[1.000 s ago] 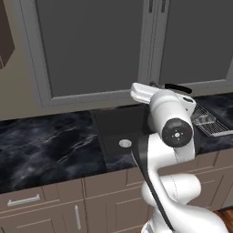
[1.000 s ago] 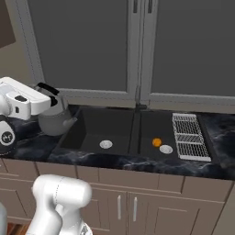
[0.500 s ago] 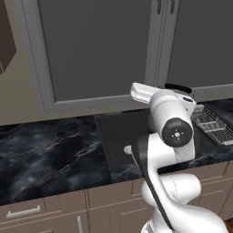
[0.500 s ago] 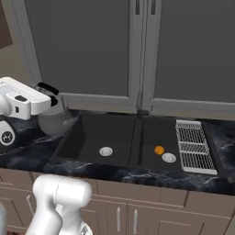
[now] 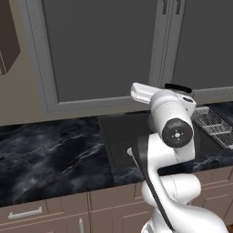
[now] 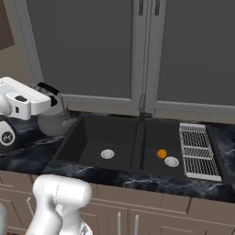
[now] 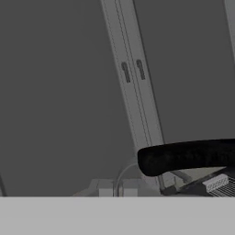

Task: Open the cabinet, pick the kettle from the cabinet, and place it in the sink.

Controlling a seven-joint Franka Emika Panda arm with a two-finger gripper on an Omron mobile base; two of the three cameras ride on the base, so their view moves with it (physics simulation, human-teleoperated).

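My gripper (image 6: 48, 94) is shut on the black handle (image 6: 47, 87) of the grey kettle (image 6: 54, 118), which hangs over the counter just left of the sink (image 6: 94, 137). The sink is a dark basin with a round silver drain disc (image 6: 107, 154). In the left base view my arm hides the kettle body, and only its handle (image 5: 178, 87) shows above the sink (image 5: 119, 136). That handle (image 7: 187, 156) crosses the hand view, where my fingertips show at the bottom. A corner of the brown cabinet (image 5: 6, 40) sits at the upper left.
A second basin on the right holds a small orange thing (image 6: 161, 153) and a silver disc (image 6: 171, 161). A grey wire dish rack (image 6: 198, 151) lies right of it. Dark marble counter (image 5: 50, 152) runs left, with large grey panes behind and drawers (image 5: 27, 213) below.
The whole scene has grown and slid down in both base views, so the base has come closer to the counter. My arm keeps its pose, with the kettle in the gripper.
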